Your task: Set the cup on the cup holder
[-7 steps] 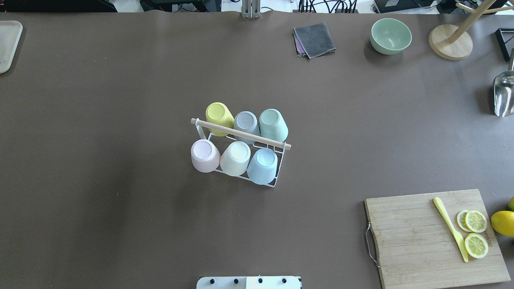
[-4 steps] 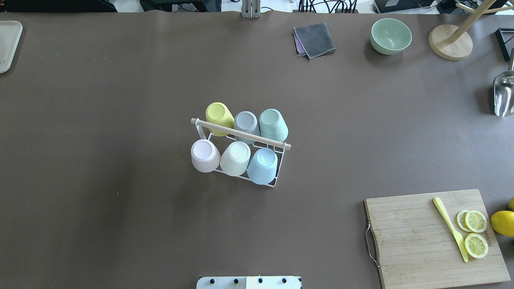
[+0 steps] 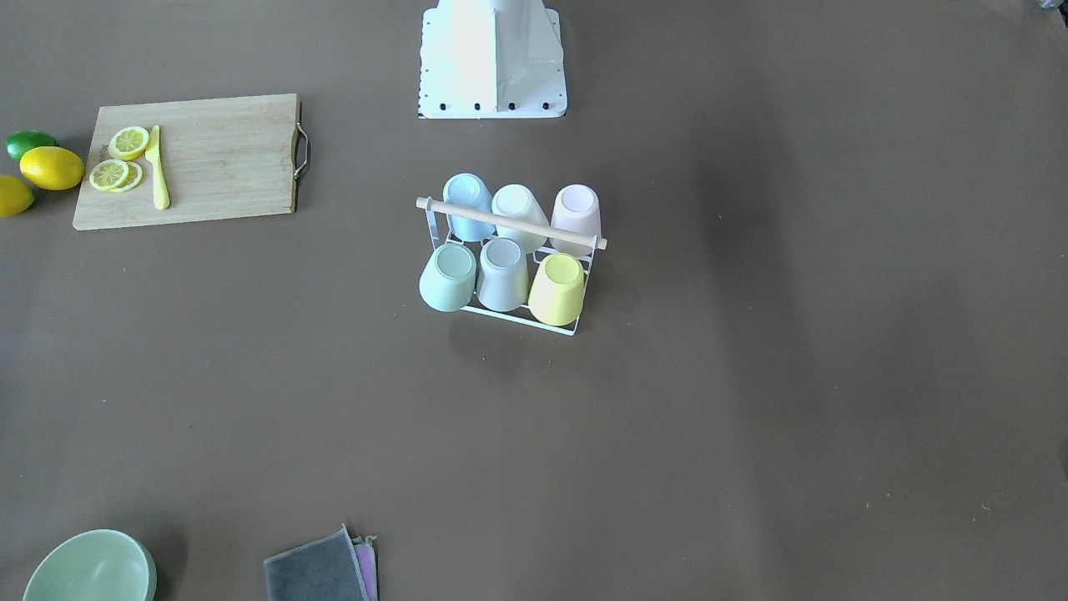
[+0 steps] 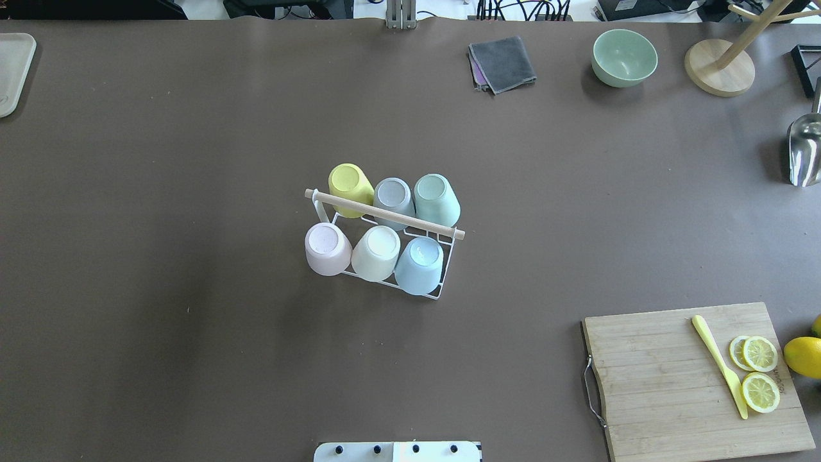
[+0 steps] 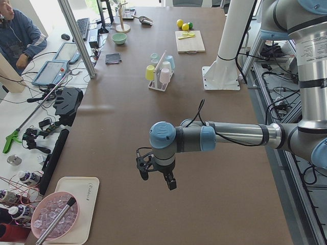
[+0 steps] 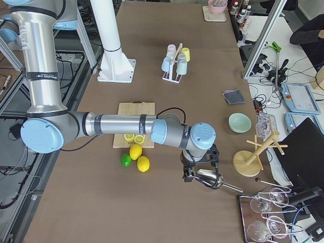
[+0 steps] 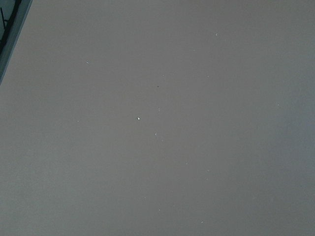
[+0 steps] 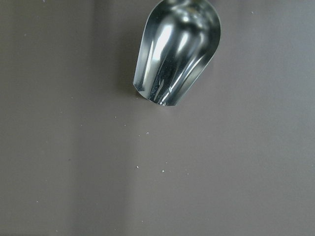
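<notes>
Jaws: the left jaws and the right jaws are both wide apart. Left jaws hang over bare table (image 4: 160,359) toward its left edge. Right jaws are over a scoop (image 6: 212,178) by the right edge. The cup holder (image 4: 385,215) sits mid-table, loaded with upside-down cups: yellow cup (image 4: 350,183), grey cup (image 4: 392,194) and mint cup (image 4: 436,196) in the far row, and pink cup (image 4: 324,248), cream cup (image 4: 377,251) and blue cup (image 4: 419,264) on the robot's side.
</notes>
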